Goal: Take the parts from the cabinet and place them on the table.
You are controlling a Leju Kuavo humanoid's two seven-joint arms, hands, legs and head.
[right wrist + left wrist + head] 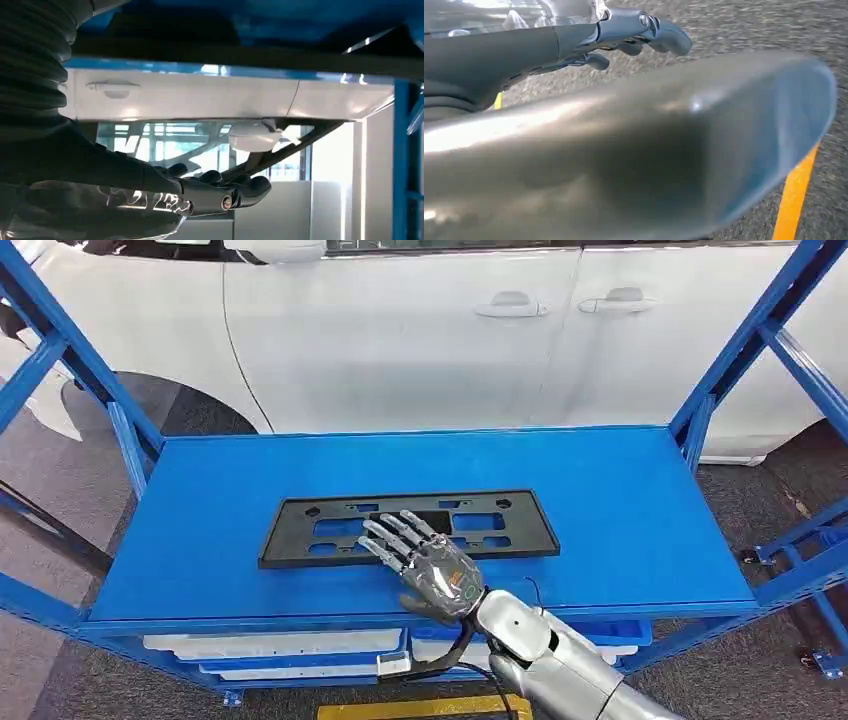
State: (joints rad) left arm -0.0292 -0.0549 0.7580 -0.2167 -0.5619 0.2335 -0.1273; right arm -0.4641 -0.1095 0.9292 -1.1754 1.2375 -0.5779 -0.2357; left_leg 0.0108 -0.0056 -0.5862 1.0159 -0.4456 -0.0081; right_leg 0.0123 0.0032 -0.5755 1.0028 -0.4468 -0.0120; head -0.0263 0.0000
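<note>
The right hand (432,565) lies flat, fingers apart, on the black plate frame (300,532) w/o grip.

Frame (405,528): matt black, plastic in look. Shelf (620,500): smooth, blue-painted metal with a satin sheen. Right hand (425,560): glossy silver shell, dark fingers. Car (400,340): glossy white paint. Floor (744,25): rough, speckled grey, possibly carpet; the view is blurred.
</note>
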